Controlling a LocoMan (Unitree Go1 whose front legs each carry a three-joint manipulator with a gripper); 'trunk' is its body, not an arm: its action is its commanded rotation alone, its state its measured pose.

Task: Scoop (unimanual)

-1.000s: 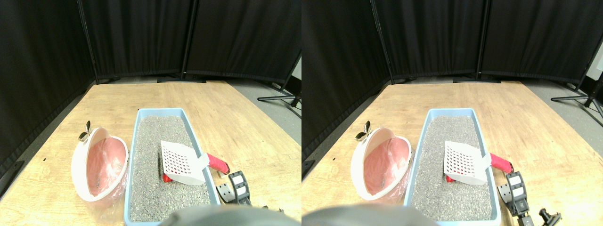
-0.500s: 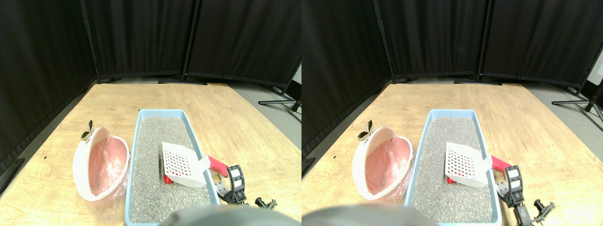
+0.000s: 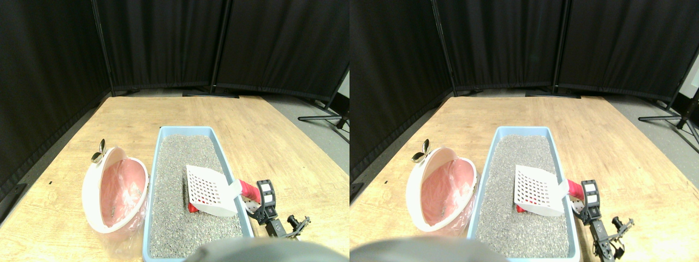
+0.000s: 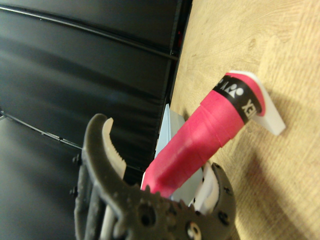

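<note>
The scoop (image 3: 210,191), a white slotted plastic piece with a handle wrapped in red grip tape (image 3: 250,190), lies in the blue litter tray (image 3: 164,131), its perforated pan resting on the grey litter (image 3: 183,158) and its handle laid across the tray's right rim, projecting outward over the wooden surface (image 3: 262,131). A small red object (image 3: 193,207) shows at the pan's lower edge, partly under it; its nature cannot be determined. Judged by appearance, the scoop is light and rigid, the thin slotted pan liable to flex or crack if pinched, while the taped handle offers a thick, slightly yielding, non-slip hold; the handle's free end, outside the rim, is the proper place to take it. The right claw (image 3: 261,201) stands just beside that end, at the tray's right wall. In the wrist view the handle (image 4: 210,135) runs between the two curved toothed jaws, which are spread wide, one well clear of the tape and the other close alongside; no clamping contact is evident, so the scoop is assessed as not yet held. To the left of the tray, close against it, a white bin (image 3: 112,188) lined with pink plastic film lies tilted with its mouth toward the tray, presumably the receptacle for the scooped load. Black curtain panels (image 3: 164,43) enclose the far side.
</note>
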